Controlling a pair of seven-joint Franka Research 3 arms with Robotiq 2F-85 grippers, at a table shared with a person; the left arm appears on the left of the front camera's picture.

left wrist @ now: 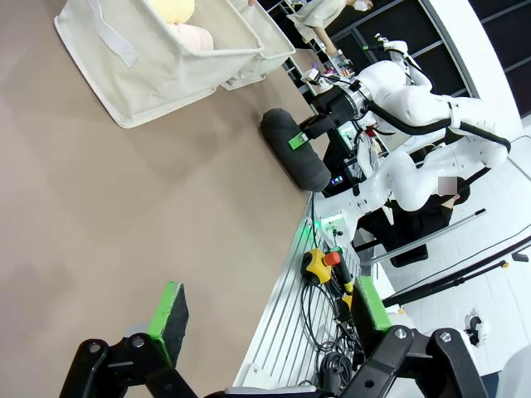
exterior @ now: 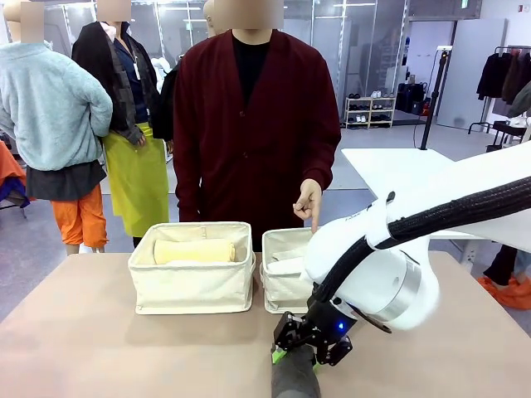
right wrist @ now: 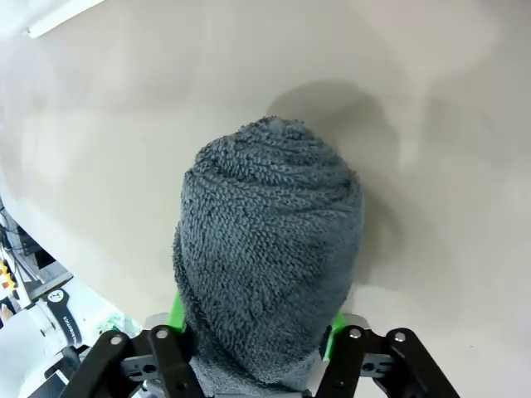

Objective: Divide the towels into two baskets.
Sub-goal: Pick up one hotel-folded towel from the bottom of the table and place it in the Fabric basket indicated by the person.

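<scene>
A beige worktop (exterior: 99, 332) stands in a showroom with glass partitions. Two cream baskets sit side by side on it: the left basket (exterior: 192, 282) holds a pale yellow towel (exterior: 195, 250), and the right basket (exterior: 286, 286), just beside it, holds a white towel (exterior: 286, 265). A person's hand (exterior: 309, 201) points down over the right basket. In front of the right basket, near the worktop's near edge, lies the grey towel (right wrist: 270, 257); the right gripper (right wrist: 255, 332) has its green pads pressed against both its sides. The left gripper (left wrist: 270, 319) hovers wide open, holding nothing.
</scene>
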